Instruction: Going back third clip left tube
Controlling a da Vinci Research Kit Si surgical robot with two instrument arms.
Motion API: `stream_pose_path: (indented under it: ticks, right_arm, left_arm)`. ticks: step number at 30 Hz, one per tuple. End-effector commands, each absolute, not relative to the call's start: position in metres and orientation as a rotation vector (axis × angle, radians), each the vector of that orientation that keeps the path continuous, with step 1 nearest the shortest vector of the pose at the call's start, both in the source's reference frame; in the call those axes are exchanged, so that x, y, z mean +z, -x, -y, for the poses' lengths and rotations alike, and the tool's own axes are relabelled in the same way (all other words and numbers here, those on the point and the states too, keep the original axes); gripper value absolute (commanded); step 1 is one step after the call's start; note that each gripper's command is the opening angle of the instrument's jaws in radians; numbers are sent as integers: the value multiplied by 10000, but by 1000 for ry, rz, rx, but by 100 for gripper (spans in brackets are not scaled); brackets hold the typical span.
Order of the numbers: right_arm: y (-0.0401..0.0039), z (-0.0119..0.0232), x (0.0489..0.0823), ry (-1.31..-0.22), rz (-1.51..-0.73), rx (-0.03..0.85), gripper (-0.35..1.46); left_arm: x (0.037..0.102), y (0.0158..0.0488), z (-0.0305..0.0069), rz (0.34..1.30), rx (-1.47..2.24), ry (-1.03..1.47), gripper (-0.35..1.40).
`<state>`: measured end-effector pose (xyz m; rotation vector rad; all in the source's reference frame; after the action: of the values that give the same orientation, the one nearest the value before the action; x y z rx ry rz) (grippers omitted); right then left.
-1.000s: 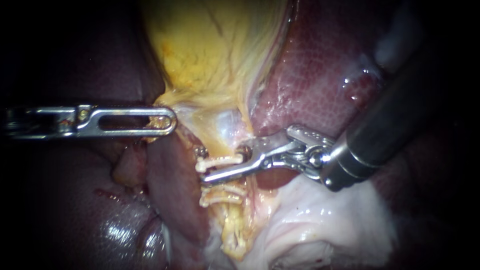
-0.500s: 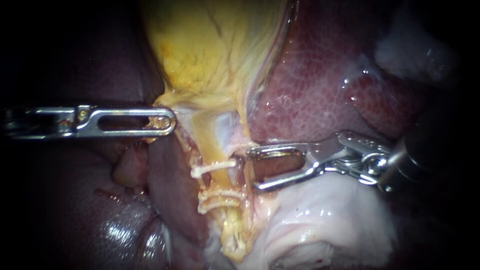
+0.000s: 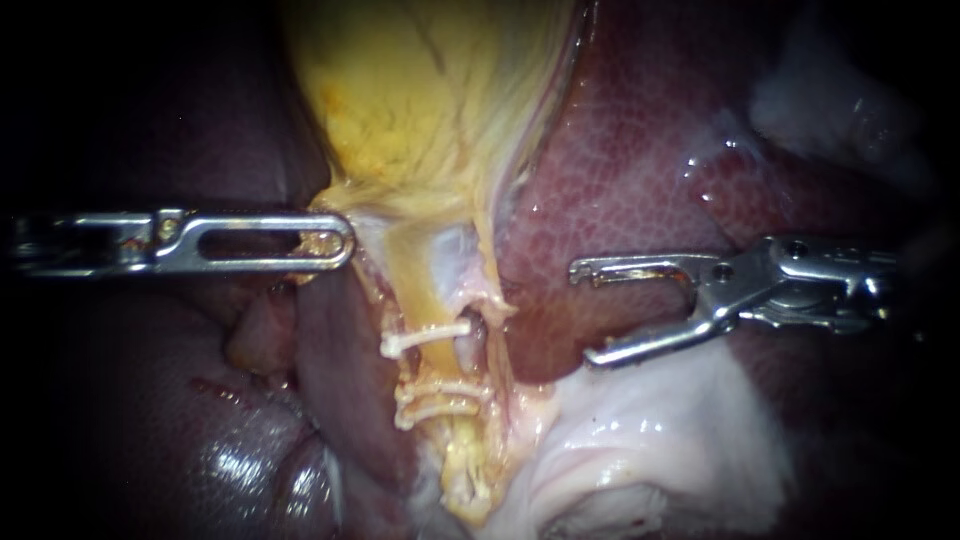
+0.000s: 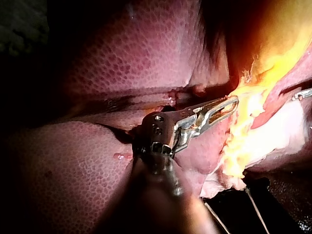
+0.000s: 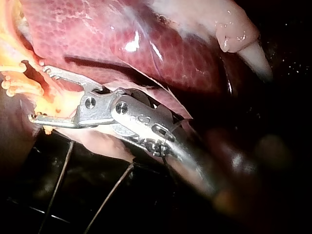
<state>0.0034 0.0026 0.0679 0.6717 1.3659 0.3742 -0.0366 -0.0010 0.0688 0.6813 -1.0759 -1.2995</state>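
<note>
Three white clips sit across the yellow tube (image 3: 462, 455): a top clip (image 3: 425, 337) and two lower clips (image 3: 440, 396) close together. My right instrument (image 3: 585, 313) is off to the tube's right over the liver (image 3: 620, 190), its jaws open and empty. In the right wrist view the right instrument (image 5: 39, 93) shows the same gap, with the clips (image 5: 14, 80) just ahead of its jaws. My left instrument (image 3: 328, 241) is shut on yellowish tissue at the gallbladder's (image 3: 420, 100) lower end and holds it to the left. The left instrument (image 4: 218, 109) grips the same tissue in its own wrist view.
Pale white tissue (image 3: 640, 440) lies under the right instrument. Dark liver lobes (image 3: 200, 440) fill the lower left. In the left wrist view a tip of my right instrument (image 4: 302, 93) shows beyond the yellow tissue.
My right instrument has drawn back to the right, away from the tube, and its jaws now stand open and empty. The top clip stays on the tube. The left instrument has not moved.
</note>
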Motion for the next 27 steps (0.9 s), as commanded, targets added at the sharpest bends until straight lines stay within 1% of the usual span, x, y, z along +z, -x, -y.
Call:
stream_pose_path:
  ticks: [1, 12, 19, 27]
  right_arm:
    - [-34, -26, 679, -672, -1366, 375, 60]
    - [-33, -26, 679, -672, -1365, 375, 60]
    - [-33, -26, 677, -673, -1365, 375, 60]
    - [-33, -26, 676, -673, -1365, 375, 60]
  left_arm:
    - [691, 368, 12, 1076, -1305, -682, -35]
    - [737, 404, 35, 1034, -1294, -712, -35]
    - [748, 424, 40, 1023, -1284, -723, -35]
    - [750, 429, 41, 1021, -1280, -725, -35]
